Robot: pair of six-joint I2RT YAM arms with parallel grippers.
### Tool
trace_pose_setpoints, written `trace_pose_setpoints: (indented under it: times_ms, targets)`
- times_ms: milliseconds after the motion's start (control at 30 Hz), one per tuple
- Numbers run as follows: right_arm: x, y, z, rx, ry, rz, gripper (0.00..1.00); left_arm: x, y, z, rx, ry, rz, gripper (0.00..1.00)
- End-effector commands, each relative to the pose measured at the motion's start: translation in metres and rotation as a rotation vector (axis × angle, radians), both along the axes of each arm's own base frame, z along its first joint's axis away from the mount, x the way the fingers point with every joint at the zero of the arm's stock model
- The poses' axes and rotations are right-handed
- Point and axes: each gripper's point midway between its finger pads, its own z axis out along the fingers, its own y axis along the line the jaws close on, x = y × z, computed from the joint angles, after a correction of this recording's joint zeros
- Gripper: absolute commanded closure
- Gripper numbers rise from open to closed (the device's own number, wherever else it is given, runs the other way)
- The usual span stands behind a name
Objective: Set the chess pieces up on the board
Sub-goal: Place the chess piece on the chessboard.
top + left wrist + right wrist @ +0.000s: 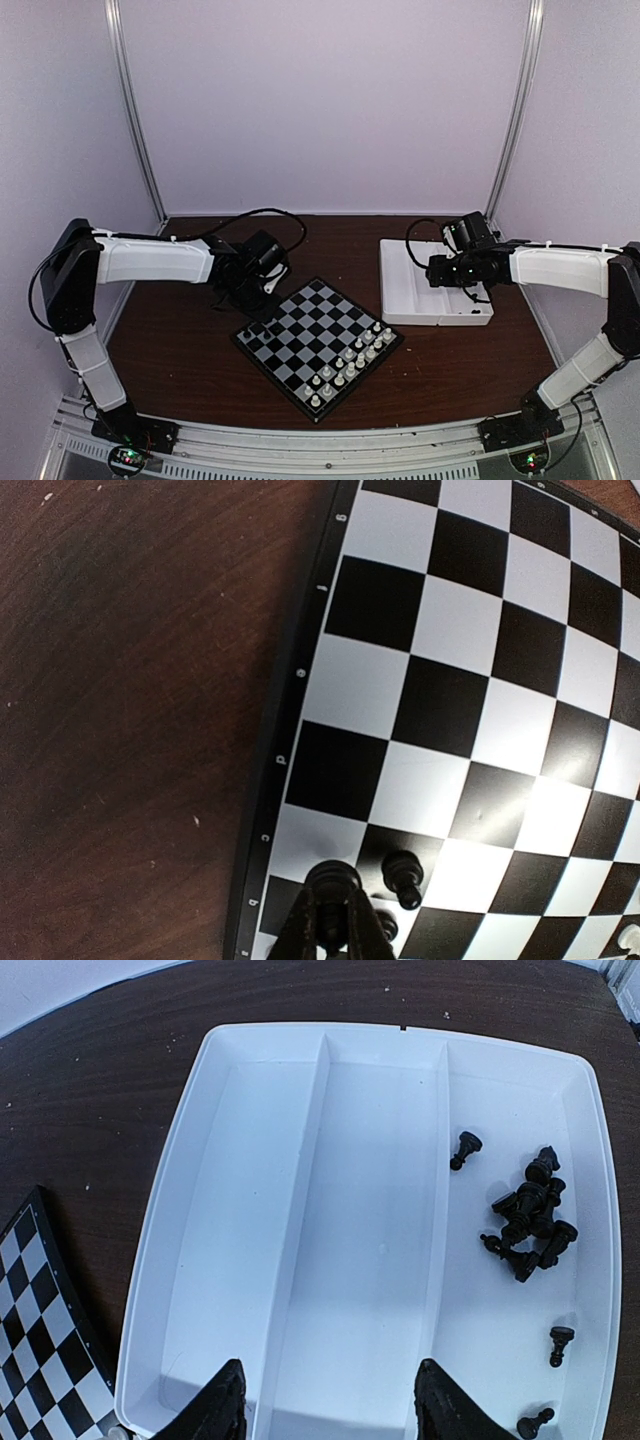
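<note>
Status: early stage on the black side.

- The board [300, 322] lies near the middle of the tabletop [180, 345], turned corner-on to the arms.
- White pieces [352, 362] stand in two rows along the board's near-right edge; they are too small to count.
- At the board's left corner, at least two small black pieces stand on squares.
- The left gripper [335, 898] is clamped narrow on a black piece [335, 873] just beside those pieces. Whether its base touches the board cannot be told.
- The remaining chess pieces [530, 1222] lie loose in one end compartment of the tray [240, 1210].
- The right gripper [328, 1385] hangs above the tray, jaws apart, holding nothing.

Judgement: nearly all of the black set remains to be placed
</note>
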Motion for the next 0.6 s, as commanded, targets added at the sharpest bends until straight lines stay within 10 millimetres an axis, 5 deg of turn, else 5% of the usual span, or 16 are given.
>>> trace_pose_setpoints:
  times_ms: [0, 567]
  targets:
    - [0.002, -0.005, 0.003, 0.001, -0.009, -0.022, 0.43, 0.014, -0.010, 0.004, -0.024, -0.030, -0.016, 0.95]
    - [0.002, -0.004, 0.002, 0.001, -0.006, -0.021, 0.43, 0.018, -0.007, -0.008, 0.006, -0.024, -0.014, 0.95]
